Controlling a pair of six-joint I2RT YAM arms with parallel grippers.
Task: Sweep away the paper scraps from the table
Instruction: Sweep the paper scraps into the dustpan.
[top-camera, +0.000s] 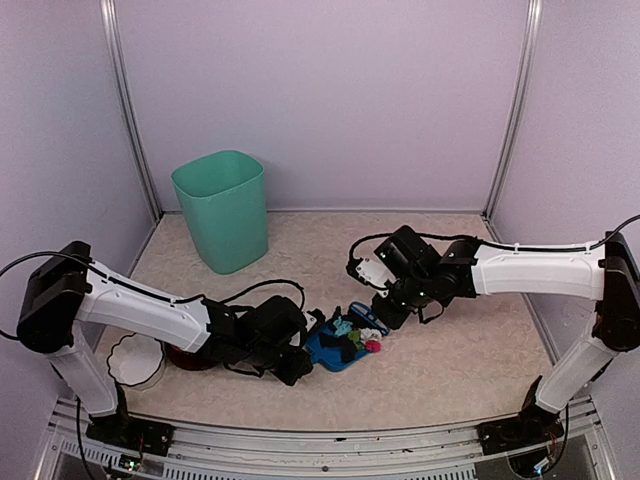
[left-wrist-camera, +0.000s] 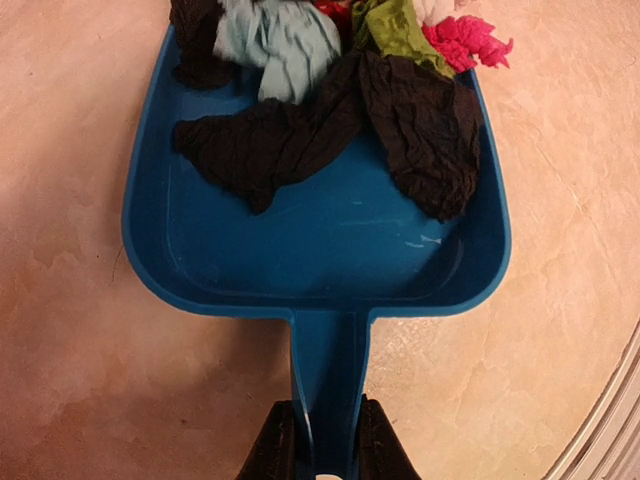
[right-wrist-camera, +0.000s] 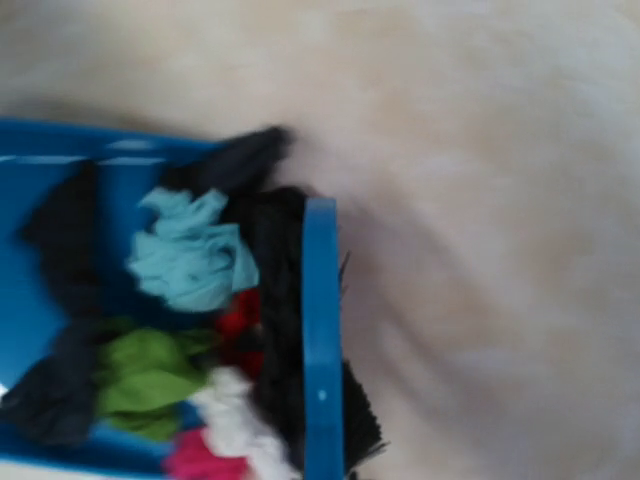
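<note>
Last strokes of sweeping: left gripper clamps the dustpan handle, paper scraps heaped against the brush at its far lip, right gripper holds the brush; next, nudge them deeper

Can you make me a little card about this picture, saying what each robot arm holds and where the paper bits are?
Left gripper: shut on the dustpan handle
Right gripper: holds the hand brush at the dustpan's open edge
Paper scraps: piled in the dustpan; black, teal, green, pink, white, red
Table: beige, dustpan resting on it
Bin: green, upright, far left
</note>
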